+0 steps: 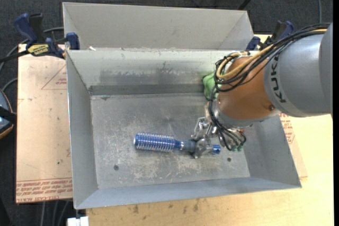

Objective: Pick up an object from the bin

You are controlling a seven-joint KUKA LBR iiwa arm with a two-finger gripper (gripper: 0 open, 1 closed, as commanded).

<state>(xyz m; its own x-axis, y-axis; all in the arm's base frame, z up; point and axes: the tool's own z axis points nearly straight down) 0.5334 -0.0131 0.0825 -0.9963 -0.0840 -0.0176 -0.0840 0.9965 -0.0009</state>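
A blue hairbrush [156,142] with a ribbed round head lies flat on the bin floor, a little right of the middle. Its head points left and its dark handle runs right, ending in a blue tip [215,150]. My gripper [199,141] is down at the floor right over that handle, and hides part of it. A light green thing [208,85] rests against the back wall at the right, partly hidden behind the arm's orange cover.
The arm with its orange cover and cables reaches in over the bin's right side and hides the floor beneath it. Bare floor lies to the left of the brush and in front of it.
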